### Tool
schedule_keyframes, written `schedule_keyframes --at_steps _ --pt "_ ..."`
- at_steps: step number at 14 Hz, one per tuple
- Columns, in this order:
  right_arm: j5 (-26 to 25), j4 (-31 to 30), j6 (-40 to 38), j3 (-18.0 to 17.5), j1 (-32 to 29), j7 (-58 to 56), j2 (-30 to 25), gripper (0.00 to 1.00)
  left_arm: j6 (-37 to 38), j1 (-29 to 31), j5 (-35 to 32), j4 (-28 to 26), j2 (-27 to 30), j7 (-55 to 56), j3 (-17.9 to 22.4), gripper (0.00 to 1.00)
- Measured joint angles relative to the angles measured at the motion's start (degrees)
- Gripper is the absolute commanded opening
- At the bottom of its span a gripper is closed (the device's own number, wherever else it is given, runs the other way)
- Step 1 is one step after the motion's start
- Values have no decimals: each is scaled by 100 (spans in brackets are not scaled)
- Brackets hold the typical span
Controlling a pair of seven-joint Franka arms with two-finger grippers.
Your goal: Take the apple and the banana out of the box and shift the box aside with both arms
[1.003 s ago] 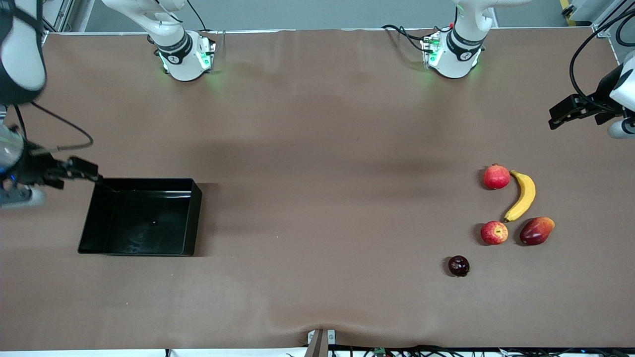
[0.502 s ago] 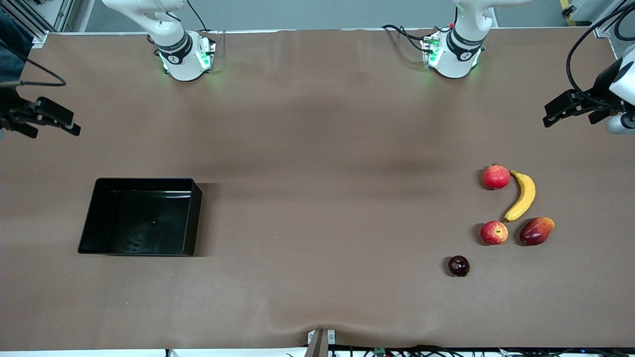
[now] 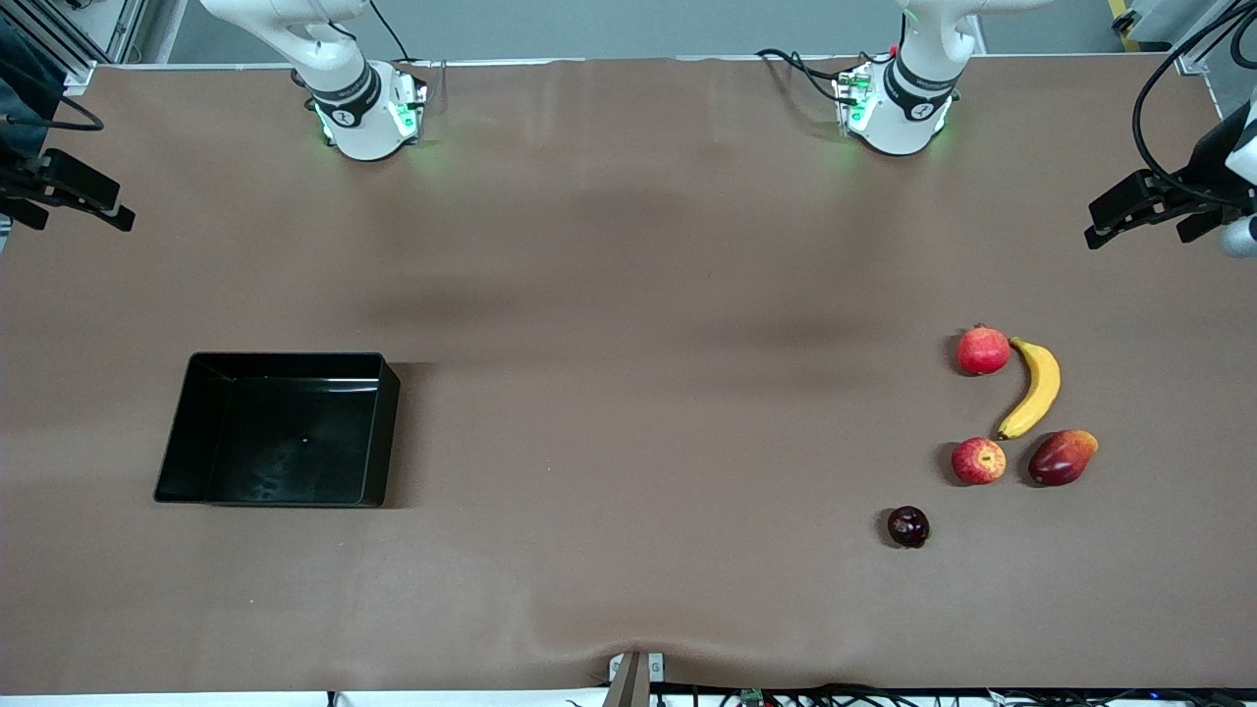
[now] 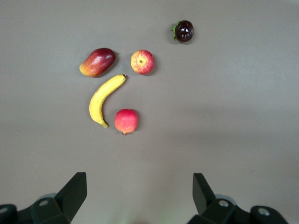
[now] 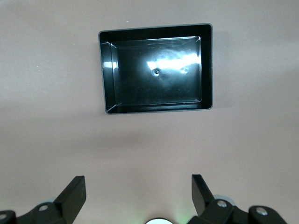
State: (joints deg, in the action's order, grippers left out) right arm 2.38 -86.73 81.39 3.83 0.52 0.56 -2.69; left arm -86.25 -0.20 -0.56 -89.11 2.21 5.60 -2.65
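The black box [image 3: 389, 432] lies toward the right arm's end of the table, with nothing in it; the right wrist view shows the box [image 5: 108, 70] from above. A yellow banana [image 3: 1036, 388] and a small red apple [image 3: 978, 461] lie toward the left arm's end. The left wrist view looks down on the banana [image 4: 103, 99] and the apple [image 4: 142, 62]. My right gripper [image 3: 84, 218] hangs open in the air at its table end, apart from the box. My left gripper [image 3: 1135, 234] hangs open at its end, apart from the fruits. Both grippers [image 4: 139, 186] [image 5: 138, 186] hold nothing.
A red pomegranate [image 3: 983, 351] sits beside the banana's upper end. A red-and-yellow mango-like fruit [image 3: 1062, 457] lies beside the apple. A dark plum [image 3: 908, 526] lies nearer the front camera than the apple. The two arm bases stand along the table's back edge.
My right gripper has left the box's corner, risen and drawn back toward its table end. My left gripper has shifted only slightly. The box and fruits have stayed put.
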Motion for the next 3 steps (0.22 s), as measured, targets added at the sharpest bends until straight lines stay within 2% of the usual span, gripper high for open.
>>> schedule_keyframes --at_steps 3 --pt "-23 -16 -126 38 11 52 0 100 53 4 1 0 -14 0 -2 100"
